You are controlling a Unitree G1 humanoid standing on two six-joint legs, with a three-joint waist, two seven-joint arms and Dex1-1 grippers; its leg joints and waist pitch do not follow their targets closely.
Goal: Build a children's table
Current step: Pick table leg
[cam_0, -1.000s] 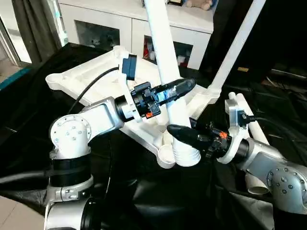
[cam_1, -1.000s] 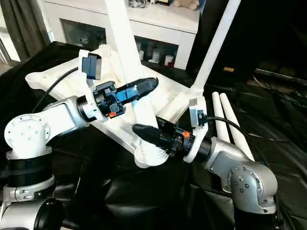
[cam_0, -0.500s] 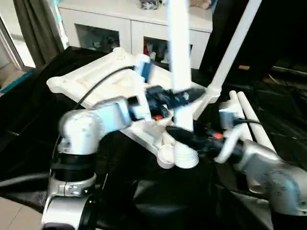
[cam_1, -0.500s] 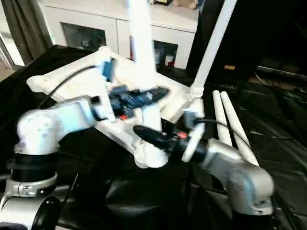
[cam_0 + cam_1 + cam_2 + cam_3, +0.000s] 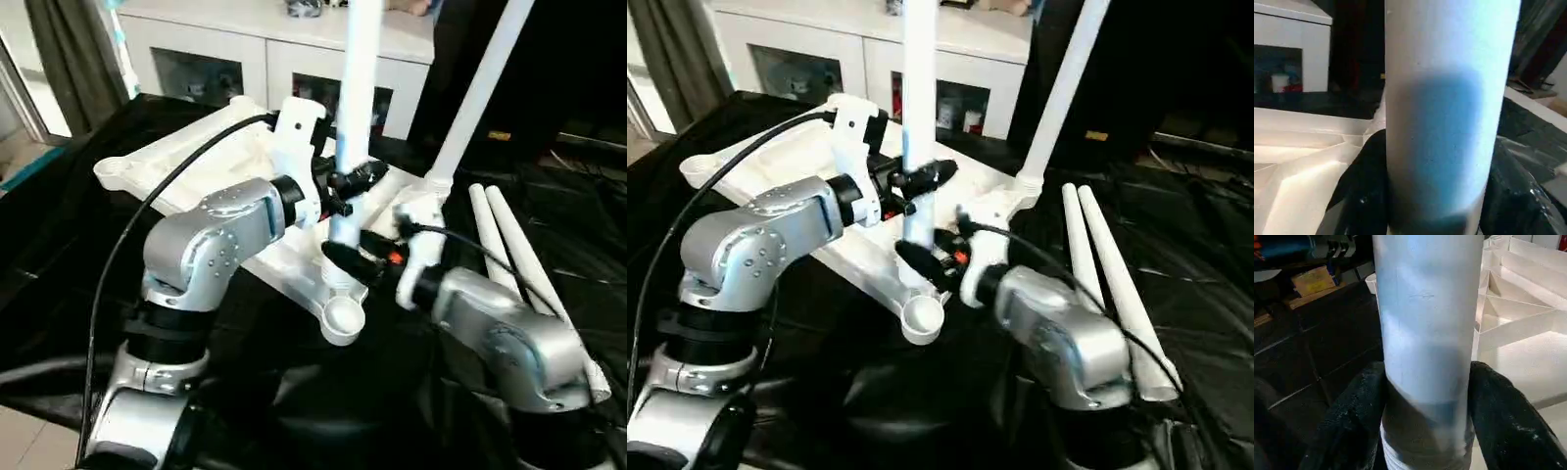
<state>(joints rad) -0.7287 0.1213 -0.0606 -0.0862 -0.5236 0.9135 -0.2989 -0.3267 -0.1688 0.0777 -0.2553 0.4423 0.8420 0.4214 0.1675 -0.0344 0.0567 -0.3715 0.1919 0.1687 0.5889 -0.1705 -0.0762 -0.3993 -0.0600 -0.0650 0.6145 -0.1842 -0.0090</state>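
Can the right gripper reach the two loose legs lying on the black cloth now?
Probably not yet: the right gripper is shut on the upright leg, as is the left gripper. The loose legs lie unobstructed beside the right arm.

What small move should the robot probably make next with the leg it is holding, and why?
Probably shift the held leg toward the empty near corner socket and lower it in. Both the left pincer and right pincer grip it nearly upright, its lower end just behind that socket.

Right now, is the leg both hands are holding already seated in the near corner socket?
No. The near corner socket sits open and empty, and the held leg stands upright just behind it, gripped by both hands.
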